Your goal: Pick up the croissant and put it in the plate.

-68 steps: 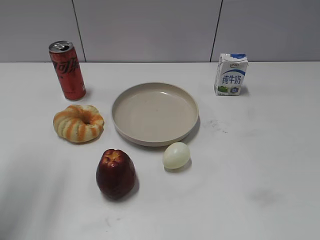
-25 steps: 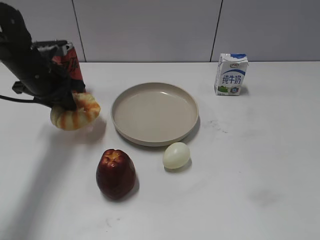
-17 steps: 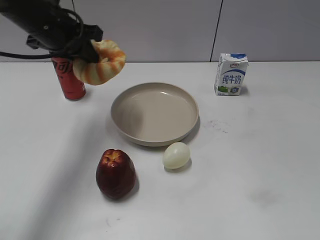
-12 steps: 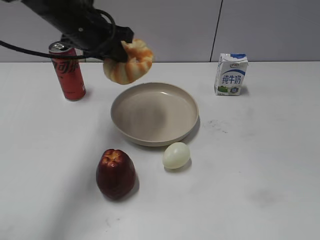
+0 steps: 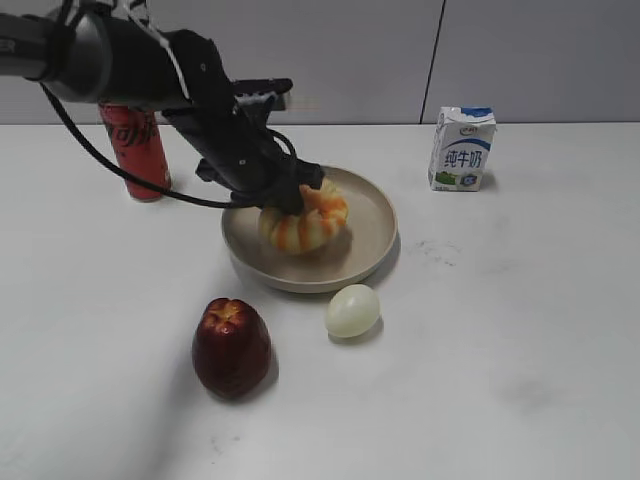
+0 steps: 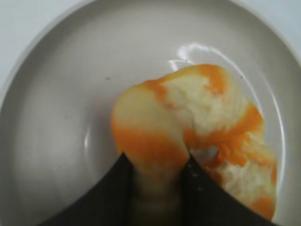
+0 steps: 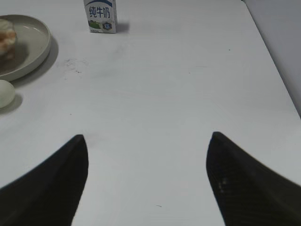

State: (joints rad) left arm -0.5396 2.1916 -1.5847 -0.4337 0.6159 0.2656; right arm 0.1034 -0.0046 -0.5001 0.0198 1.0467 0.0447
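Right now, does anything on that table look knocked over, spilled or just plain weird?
Nothing is spilled or toppled. The one odd sight is the croissant: it is in the plate, but squashed out of its ring shape, pinched by the left gripper. The can and milk carton stand upright.

Matt beige plate point(image 5: 372, 205) with a faint sheen; soft, squashy striped croissant point(image 5: 305, 222); glossy metal can point(image 5: 138, 150); printed paper milk carton point(image 5: 461, 148); smooth white table point(image 5: 520, 300).

Matte black left arm point(image 5: 120, 60), looped with black cables point(image 5: 150, 185); 2 tapered dark fingers point(image 7: 51, 183) at lower frame corners.
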